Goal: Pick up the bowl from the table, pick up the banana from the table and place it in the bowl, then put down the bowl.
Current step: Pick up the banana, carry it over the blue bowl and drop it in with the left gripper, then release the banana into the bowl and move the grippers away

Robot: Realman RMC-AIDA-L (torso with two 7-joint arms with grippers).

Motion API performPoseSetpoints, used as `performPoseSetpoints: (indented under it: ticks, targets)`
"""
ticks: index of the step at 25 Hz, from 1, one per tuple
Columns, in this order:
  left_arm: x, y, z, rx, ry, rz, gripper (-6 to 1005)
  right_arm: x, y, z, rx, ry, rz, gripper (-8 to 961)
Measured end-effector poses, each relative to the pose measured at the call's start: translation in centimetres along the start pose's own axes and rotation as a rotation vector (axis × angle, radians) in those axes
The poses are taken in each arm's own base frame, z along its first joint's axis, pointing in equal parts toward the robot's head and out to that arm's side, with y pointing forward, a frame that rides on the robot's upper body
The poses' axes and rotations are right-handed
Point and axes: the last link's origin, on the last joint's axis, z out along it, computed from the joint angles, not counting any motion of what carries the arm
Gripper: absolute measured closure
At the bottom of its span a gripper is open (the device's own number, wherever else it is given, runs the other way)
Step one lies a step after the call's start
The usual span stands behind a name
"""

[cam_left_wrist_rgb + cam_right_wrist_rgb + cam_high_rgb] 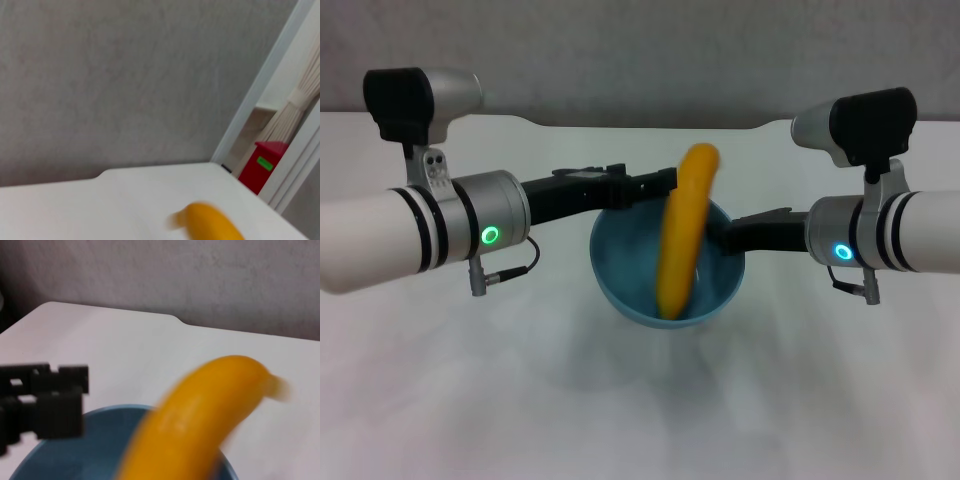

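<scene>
The light-blue bowl hangs a little above the white table, with its shadow below it. My right gripper is shut on the bowl's right rim. The yellow-orange banana stands steeply in the bowl, its lower end inside and its upper end sticking out above the far rim; it is motion-blurred. My left gripper is at the bowl's far left rim, just beside the banana's upper part, open and apart from it. In the right wrist view the banana rises over the bowl, with the left gripper to one side.
The shallow notch in the table's far edge lies behind the bowl, with a grey wall beyond. The left wrist view shows the banana's tip, a red box and a curtain past the table's corner.
</scene>
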Motion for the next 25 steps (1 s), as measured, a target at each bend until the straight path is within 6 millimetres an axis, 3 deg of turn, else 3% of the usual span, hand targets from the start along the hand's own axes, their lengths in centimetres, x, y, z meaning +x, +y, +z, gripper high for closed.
performPoseSetpoints:
  ticks: [4, 9, 14, 21, 25]
  targets:
    - [1.3, -0.1, -0.7, -0.007, 0.051, 0.001, 133, 0.3, -0.3, -0.1, 0.007, 0.005, 0.005, 919]
    - [3.5, -1.6, -2.8, 0.067, 0.131, 0.086, 114, 0.9, -1.2, -0.1, 0.031, 0.026, 0.017, 918]
    - [3.2, -3.1, -3.1, 0.154, 0.098, 0.178, 103, 0.3, -2.9, 0.0, 0.083, 0.052, 0.013, 918]
    - [2.8, -5.1, -3.3, 0.259, 0.074, 0.28, 105, -2.6, -2.3, 2.2, 0.114, 0.1, -0.073, 918]
    - [2.3, -6.1, -3.5, 0.273, 0.1, 0.257, 106, -3.2, -1.2, 2.8, 0.098, 0.095, -0.091, 918]
